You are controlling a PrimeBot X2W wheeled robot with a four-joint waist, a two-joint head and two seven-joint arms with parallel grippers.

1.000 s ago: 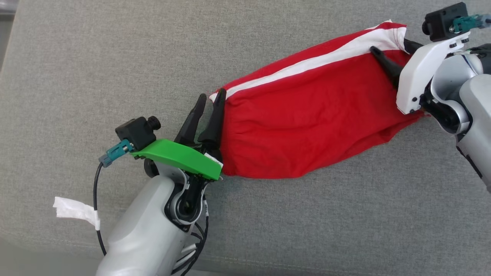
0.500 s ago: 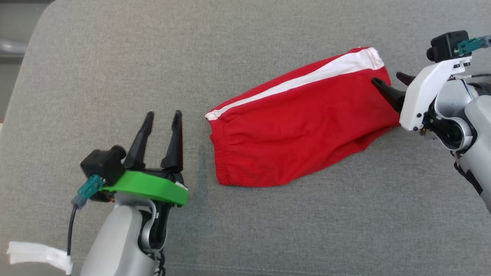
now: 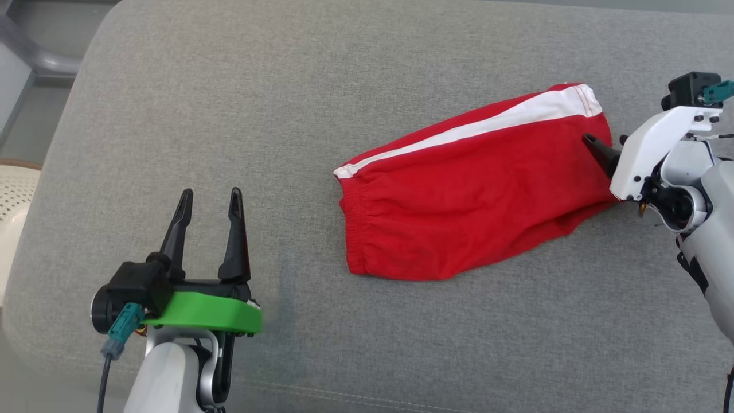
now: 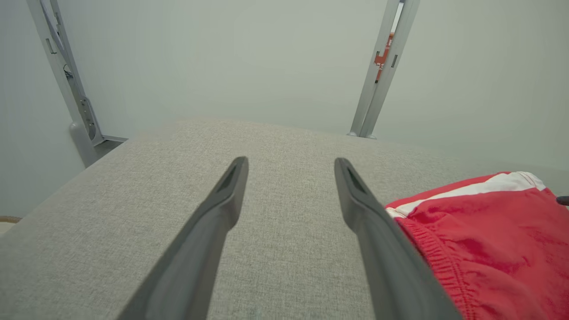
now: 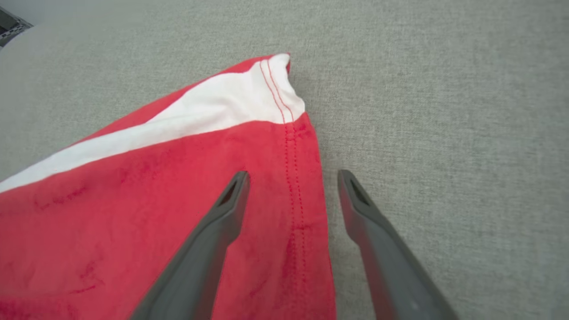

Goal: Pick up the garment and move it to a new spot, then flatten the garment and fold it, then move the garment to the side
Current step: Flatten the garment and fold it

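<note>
Grey cushion (image 3: 321, 74) stretches beneath both your pincers. Your right gripper (image 5: 292, 174) stands wide and released, one finger over the hem of the red garment (image 3: 476, 195), the other over bare upholstery, gripping nothing. Your left gripper (image 3: 210, 192) is spread as wide, empty, well apart from the garment's waistband; the garment lies flat toward the cushion's right.

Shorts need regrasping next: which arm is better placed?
Probably right. The right end effector, open, straddles the hem of the red shorts; the left end effector, also open, sits over grey cushion, apart from the waistband.
</note>
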